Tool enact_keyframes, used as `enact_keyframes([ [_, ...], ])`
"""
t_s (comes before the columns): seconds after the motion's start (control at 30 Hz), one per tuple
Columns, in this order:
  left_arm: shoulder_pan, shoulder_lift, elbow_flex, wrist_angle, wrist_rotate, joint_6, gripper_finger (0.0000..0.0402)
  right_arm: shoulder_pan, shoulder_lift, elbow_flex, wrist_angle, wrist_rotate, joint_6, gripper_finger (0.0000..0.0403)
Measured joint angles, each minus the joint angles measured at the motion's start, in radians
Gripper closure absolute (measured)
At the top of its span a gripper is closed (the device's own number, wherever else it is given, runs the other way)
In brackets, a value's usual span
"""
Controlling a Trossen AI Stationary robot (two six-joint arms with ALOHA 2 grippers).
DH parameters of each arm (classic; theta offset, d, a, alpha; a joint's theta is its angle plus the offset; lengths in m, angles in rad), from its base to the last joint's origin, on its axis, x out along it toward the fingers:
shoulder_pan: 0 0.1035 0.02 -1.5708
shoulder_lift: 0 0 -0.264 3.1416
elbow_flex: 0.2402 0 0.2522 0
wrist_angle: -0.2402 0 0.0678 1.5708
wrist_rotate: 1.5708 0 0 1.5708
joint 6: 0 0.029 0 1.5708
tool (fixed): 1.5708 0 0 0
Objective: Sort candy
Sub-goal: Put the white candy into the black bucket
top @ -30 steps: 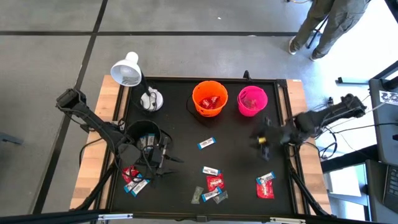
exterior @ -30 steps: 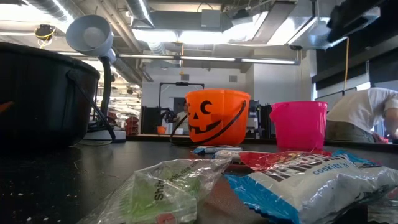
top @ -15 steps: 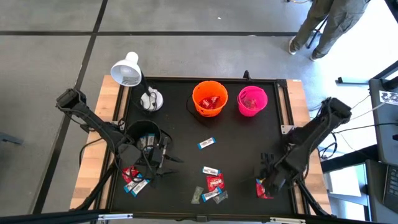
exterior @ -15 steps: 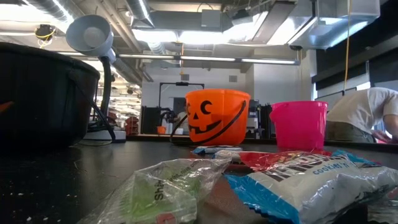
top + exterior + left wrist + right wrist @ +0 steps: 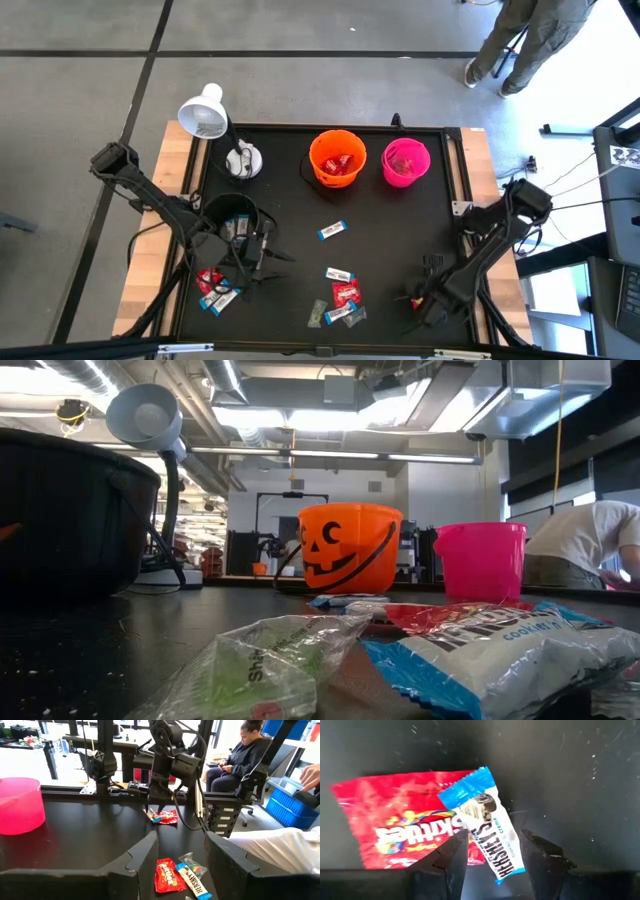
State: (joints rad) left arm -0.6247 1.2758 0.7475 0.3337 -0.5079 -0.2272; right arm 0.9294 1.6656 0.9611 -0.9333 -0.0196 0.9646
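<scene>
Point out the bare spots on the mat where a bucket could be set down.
Free: between the orange bucket and the lone blue-and-white candy; also between the pink bucket and the right hand. Crowded: the candy cluster and the left hand's corner.

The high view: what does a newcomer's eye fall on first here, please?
The orange bucket and the pink bucket stand side by side at the far edge of the black table. Wrapped candy lies scattered over the near half. The right gripper hangs with open fingers over a blue-and-white bar lying across a red Skittles pack at the near right corner, while the left gripper waits open beside the black bucket.
</scene>
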Motion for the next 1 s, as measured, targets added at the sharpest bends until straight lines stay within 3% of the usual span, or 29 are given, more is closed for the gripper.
enact_keyframes([
  [0.43,0.000,0.036,0.000,-0.004,0.000,-0.006,0.0250,-0.022,0.049,0.002,-0.013,0.039,-0.031,0.0231],
  [0.8,0.000,0.067,0.000,-0.003,0.000,-0.033,0.0250,-0.097,0.047,0.002,-0.022,0.032,-0.101,0.0356],
  [1.0,0.001,0.068,0.000,-0.004,-0.001,-0.033,0.0250,-0.114,0.012,0.000,-0.007,0.045,-0.106,0.0376],
])
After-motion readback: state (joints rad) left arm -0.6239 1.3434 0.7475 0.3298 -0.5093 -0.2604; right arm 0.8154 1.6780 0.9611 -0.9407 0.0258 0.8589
